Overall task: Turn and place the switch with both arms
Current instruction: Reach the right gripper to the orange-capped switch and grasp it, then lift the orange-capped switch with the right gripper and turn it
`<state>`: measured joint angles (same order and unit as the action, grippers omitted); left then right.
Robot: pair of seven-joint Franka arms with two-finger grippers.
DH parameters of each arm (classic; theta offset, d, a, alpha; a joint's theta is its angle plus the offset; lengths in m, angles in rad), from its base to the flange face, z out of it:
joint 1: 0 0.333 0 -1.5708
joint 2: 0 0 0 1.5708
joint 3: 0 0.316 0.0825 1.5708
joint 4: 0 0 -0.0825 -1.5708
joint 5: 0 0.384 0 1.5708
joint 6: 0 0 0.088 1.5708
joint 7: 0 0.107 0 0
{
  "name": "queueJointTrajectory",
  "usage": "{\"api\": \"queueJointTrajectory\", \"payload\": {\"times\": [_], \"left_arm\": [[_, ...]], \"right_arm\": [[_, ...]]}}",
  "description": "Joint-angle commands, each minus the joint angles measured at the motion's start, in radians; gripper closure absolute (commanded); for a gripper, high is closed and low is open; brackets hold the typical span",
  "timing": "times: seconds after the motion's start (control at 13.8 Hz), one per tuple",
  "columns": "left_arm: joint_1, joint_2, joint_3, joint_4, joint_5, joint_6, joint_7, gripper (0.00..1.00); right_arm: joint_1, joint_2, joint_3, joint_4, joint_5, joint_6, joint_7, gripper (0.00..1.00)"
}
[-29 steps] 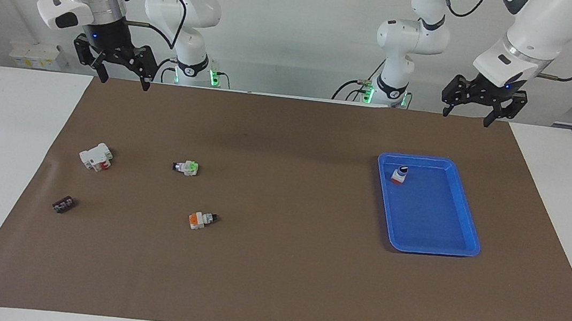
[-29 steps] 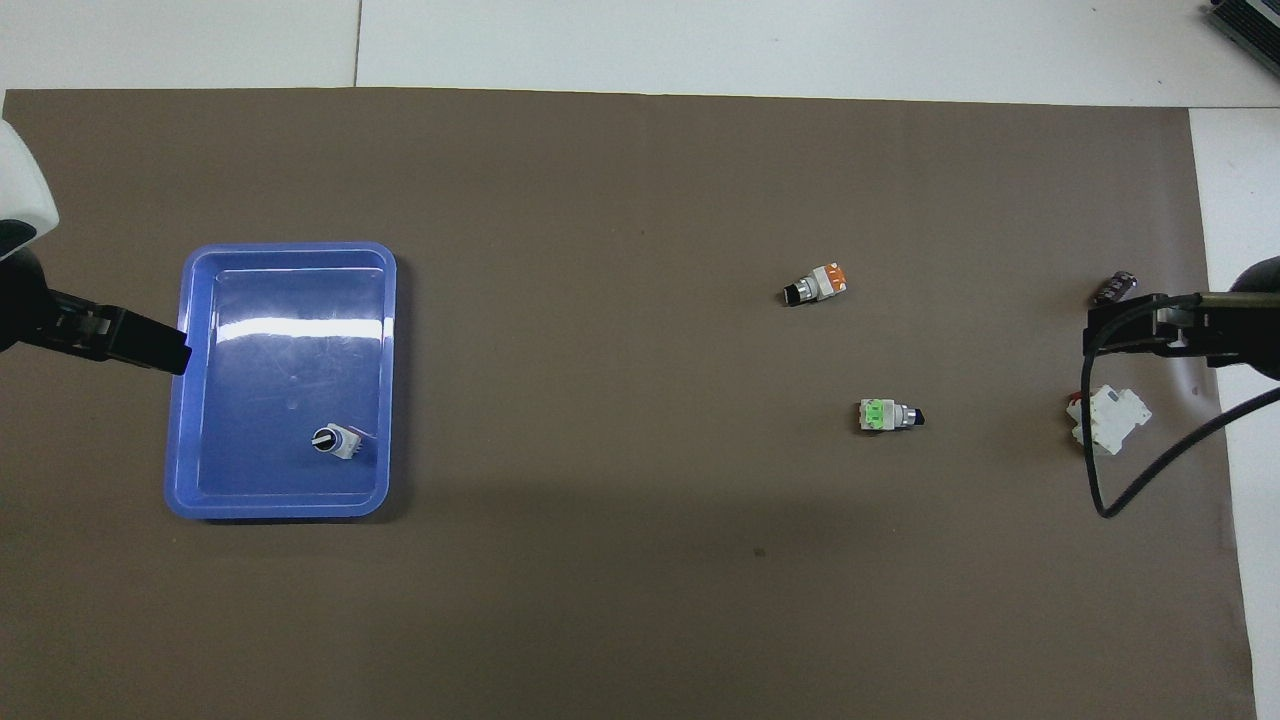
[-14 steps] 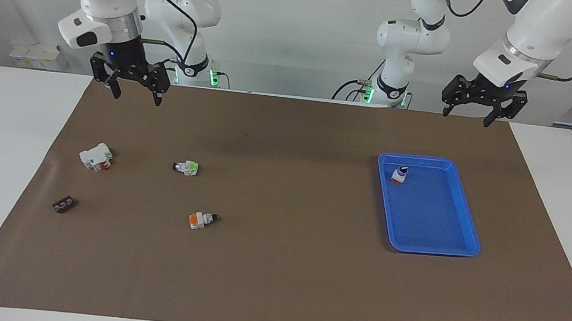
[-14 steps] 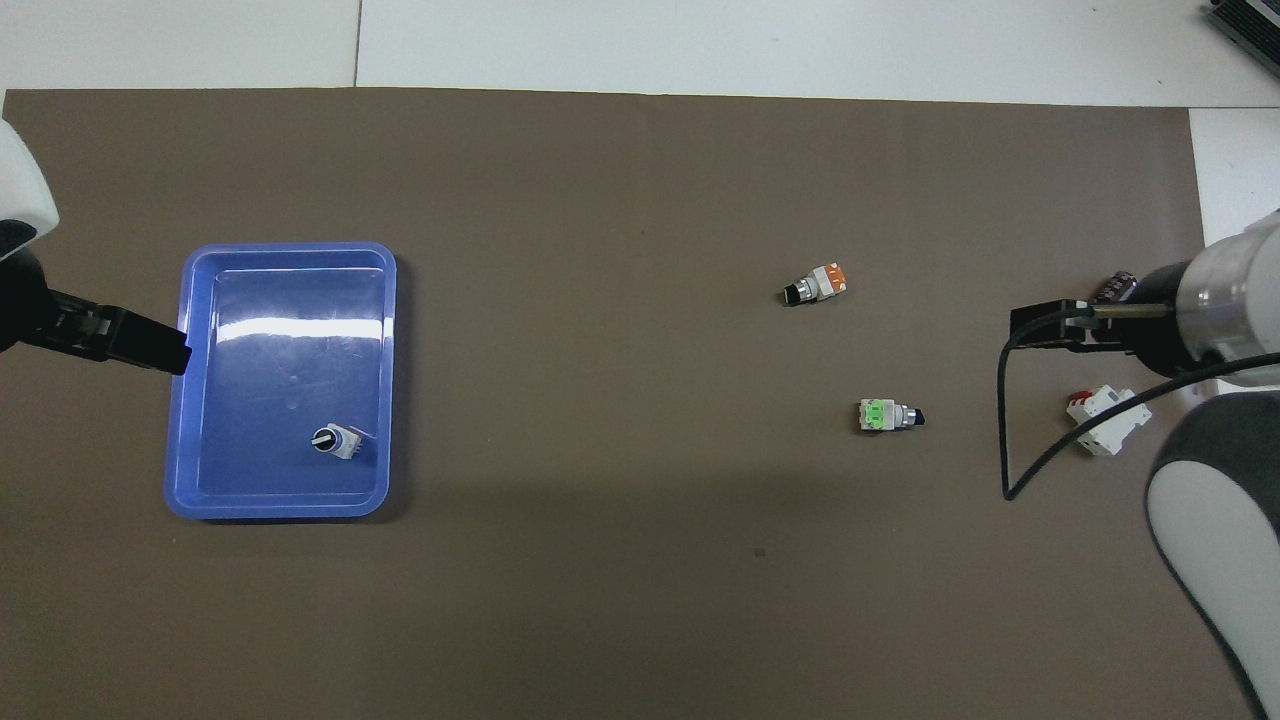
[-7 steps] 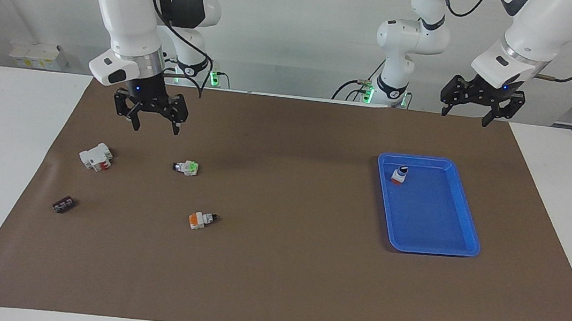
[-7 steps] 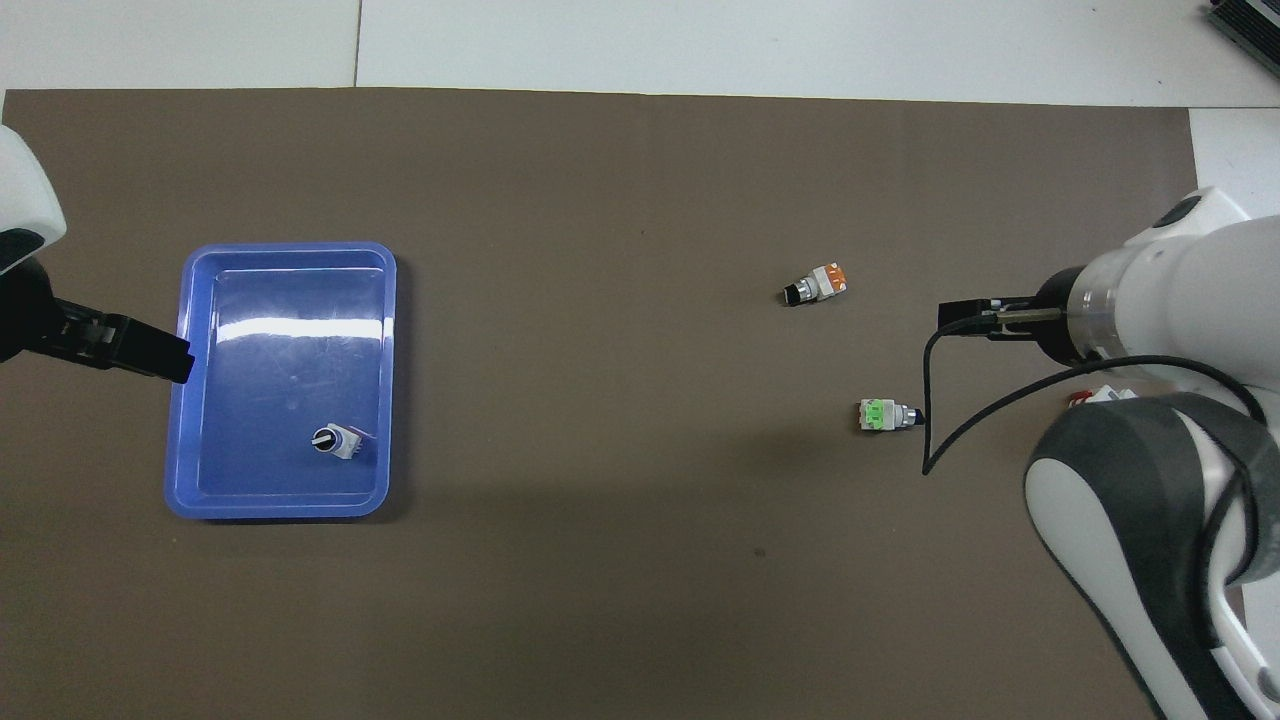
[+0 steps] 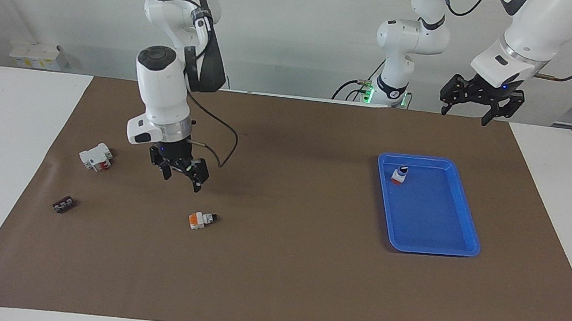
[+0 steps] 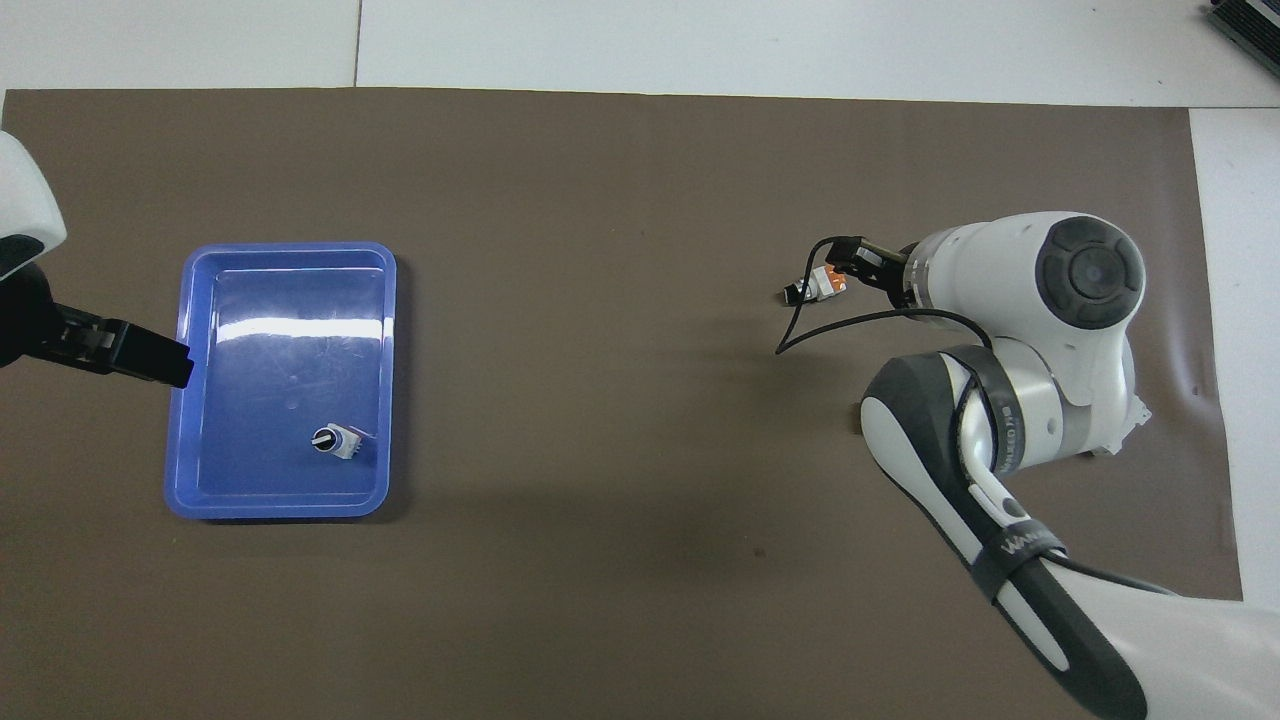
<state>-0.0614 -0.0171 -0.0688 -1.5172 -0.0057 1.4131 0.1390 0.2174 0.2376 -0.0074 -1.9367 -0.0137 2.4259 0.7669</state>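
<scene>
Switch (image 7: pixel 201 220) untouched on the desk (image 7: pixel 274 267), nowhere near the blue tray (image 7: pixel 464 224). Right tool (image 7: pixel 183 176) hangs wide above it; left tool (image 7: pixel 474 102) waits wide. Everything's left.

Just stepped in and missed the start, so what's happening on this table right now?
The right pincer hangs open, empty, above the mat, close to the orange-ended switch, which lies on its side untouched. The left pincer waits open in the air above the outer side of the blue tray. One red-based switch already stands in that tray. A white block and a small dark part lie toward the right arm's end.
</scene>
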Motion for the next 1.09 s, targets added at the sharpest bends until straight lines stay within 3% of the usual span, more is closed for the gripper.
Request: {"api": "queueJointTrajectory", "payload": {"times": [0.0, 0.29, 0.51, 0.58, 0.65, 0.72, 0.8, 1.01], "left_arm": [[0.0, -0.035, 0.001, -0.044, 0.019, -0.005, -0.006, 0.0], [0.0, -0.038, 0.001, -0.044, 0.019, -0.006, -0.006, 0.0], [0.0, -0.038, 0.0, -0.044, 0.019, -0.003, -0.004, 0.0], [0.0, -0.038, 0.0, -0.044, 0.019, -0.003, -0.004, 0.0], [0.0, -0.038, 0.0, -0.044, 0.019, -0.003, -0.004, 0.0], [0.0, -0.038, 0.001, -0.044, 0.019, -0.006, -0.006, 0.0], [0.0, -0.038, 0.001, -0.044, 0.019, -0.008, -0.004, 0.0], [0.0, -0.04, 0.0, -0.044, 0.019, -0.006, 0.002, 0.0]], "right_arm": [[0.003, 0.142, 0.0, 0.149, 0.114, 0.002, 0.118, 0.0], [0.003, 0.29, 0.0, 0.197, 0.222, 0.036, 0.168, 0.0], [0.002, 0.29, -0.002, 0.188, 0.221, 0.009, 0.17, 0.01], [-0.004, 0.29, -0.002, 0.188, 0.218, 0.009, 0.169, 0.06], [-0.007, 0.292, -0.002, 0.188, 0.216, 0.009, 0.164, 0.32], [-0.004, 0.292, 0.0, 0.186, 0.216, 0.009, 0.164, 0.81], [-0.004, 0.29, 0.0, 0.188, 0.216, 0.007, 0.164, 1.0], [-0.01, 0.29, 0.0, 0.192, 0.221, -0.005, 0.144, 1.0]]}}
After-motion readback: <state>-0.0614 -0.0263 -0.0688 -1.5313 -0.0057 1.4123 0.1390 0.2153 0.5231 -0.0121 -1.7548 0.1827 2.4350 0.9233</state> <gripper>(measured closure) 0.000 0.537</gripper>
